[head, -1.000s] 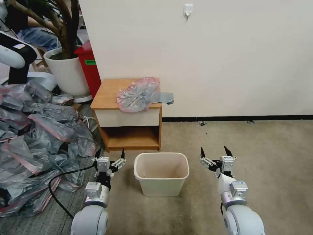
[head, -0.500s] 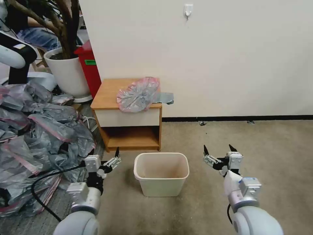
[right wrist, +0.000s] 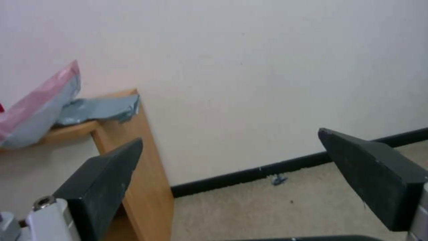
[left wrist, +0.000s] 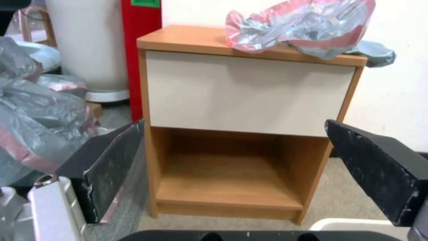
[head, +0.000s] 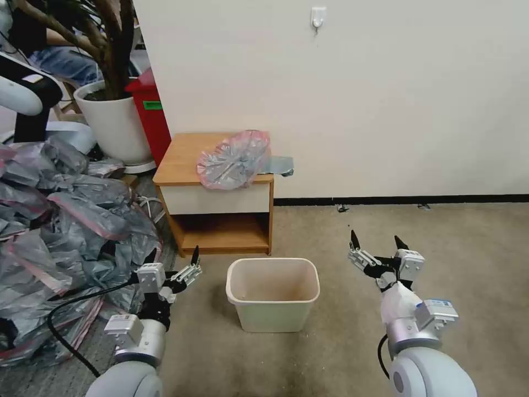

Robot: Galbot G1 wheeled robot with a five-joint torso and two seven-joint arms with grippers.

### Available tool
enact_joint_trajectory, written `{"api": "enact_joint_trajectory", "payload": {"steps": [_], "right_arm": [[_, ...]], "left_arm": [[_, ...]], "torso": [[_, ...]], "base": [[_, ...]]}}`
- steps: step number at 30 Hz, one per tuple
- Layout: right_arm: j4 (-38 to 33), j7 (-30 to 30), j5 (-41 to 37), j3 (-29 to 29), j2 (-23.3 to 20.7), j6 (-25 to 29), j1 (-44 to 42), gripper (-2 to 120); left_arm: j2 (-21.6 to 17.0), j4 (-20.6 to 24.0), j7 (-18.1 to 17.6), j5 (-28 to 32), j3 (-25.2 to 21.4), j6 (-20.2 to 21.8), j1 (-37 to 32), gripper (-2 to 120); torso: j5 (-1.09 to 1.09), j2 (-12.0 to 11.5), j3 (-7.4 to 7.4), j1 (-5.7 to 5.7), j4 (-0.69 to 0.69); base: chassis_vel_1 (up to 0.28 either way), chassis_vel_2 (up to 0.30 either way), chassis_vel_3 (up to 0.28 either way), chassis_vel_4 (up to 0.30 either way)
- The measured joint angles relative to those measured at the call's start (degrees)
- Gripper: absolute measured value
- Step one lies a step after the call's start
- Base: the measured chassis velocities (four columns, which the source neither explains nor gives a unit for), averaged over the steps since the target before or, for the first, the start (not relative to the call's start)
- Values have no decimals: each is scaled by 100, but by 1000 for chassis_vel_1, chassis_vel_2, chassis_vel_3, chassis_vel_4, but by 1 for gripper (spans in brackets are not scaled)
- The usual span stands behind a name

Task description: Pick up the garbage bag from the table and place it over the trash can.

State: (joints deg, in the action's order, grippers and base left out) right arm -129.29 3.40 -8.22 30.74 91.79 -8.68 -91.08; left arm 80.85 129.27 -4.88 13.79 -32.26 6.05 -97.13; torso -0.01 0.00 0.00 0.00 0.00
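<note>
Carpeted corner, white wall behind: garbage bag [head: 234, 159] crumpled on the counter [head: 182, 160], one grey end overhanging the right edge.
I judge it featherlight, limp and slippery; I'd pinch the pink rim. My left claw [head: 172, 266] and right claw [head: 377, 249] hover low, both spread wide, flanking the trash can [head: 273, 295]. Spare bags [head: 60, 220] heap beside the left one.

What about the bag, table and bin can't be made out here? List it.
- Bag: its mouth, lost in crumpled folds, head view.
- Table: the right part of its back edge, hidden by the bag.
- Bin: cut off by the picture's edge, left wrist view.
- Bin floor: hidden by its front wall, head view.
</note>
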Motion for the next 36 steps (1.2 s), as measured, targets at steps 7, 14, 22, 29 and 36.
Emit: {"api": "enact_joint_trajectory", "payload": {"steps": [7,14,22,29,36], "right_arm": [[580,1183,-1908,-712,-298,-6,964,100],[1097,2221,-4253,-1389,-402,-160,2081,100],[1902,3171,-6645,-1526,-150,-180,3317,100],[2811,3336,-7192,-1411,32,-210,4291,100],[3927,3257,-7403,-1281,33,-171,5121,100]], "left_arm": [[29,-47,1,3,-132,-260,-142,100],[98,-46,0,193,-266,-506,-310,100],[300,66,-15,177,-513,-691,-641,100],[514,134,-21,81,-813,-835,-914,100],[731,188,-24,41,-1054,-915,-1089,100]], "torso": [[0,0,0,0,-1],[0,0,1,0,2],[0,0,0,0,1],[0,0,1,0,1],[0,0,1,0,0]], "base": [[0,0,0,0],[0,0,0,0],[0,0,0,0],[0,0,0,0],[0,0,0,0]]}}
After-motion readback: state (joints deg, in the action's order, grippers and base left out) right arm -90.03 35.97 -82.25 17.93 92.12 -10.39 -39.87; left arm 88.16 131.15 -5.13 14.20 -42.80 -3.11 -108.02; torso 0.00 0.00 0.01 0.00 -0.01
